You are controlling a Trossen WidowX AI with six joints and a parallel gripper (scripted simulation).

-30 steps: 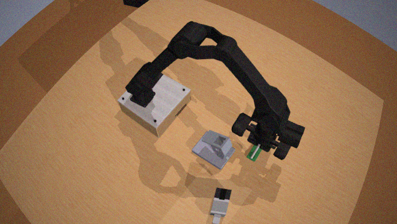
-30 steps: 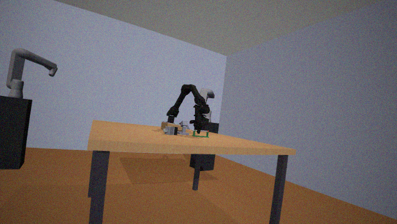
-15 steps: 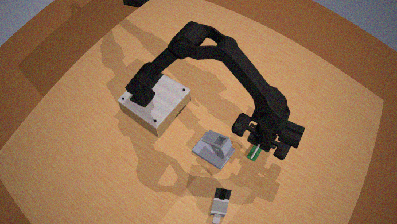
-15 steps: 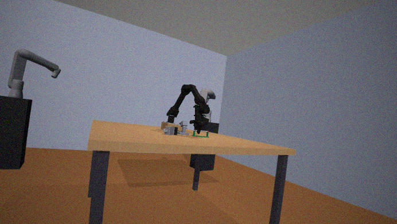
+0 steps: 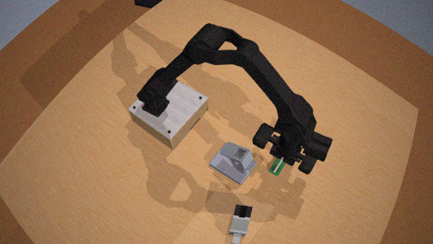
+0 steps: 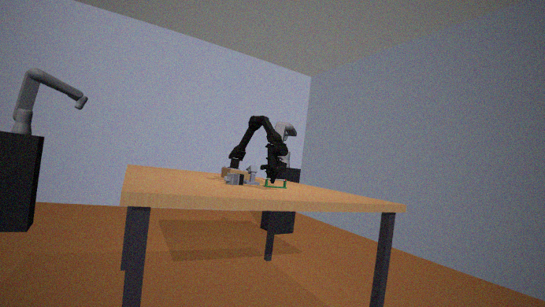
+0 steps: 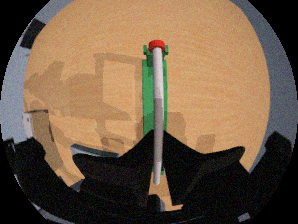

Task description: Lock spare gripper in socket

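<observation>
My gripper (image 5: 282,159) (image 6: 272,175) (image 7: 156,132) is shut on the lock pin (image 5: 279,166) (image 7: 157,103), a thin pale rod with a red head (image 7: 157,46). The pin points away from the fingers, right over a narrow green rest (image 5: 276,171) (image 6: 276,186) (image 7: 148,96) on the table. The grey mount (image 5: 233,161) (image 6: 252,178) stands just left of the gripper, and its socket (image 5: 240,152) is empty. The spare gripper (image 5: 241,219) (image 6: 235,179), grey with a black end, lies on the table nearer the front edge, apart from the mount.
The arm's pale grey base block (image 5: 179,116) stands at the back left of the mount. In the exterior view a grey robot arm (image 6: 35,90) on a black pedestal stands off the table at the far left.
</observation>
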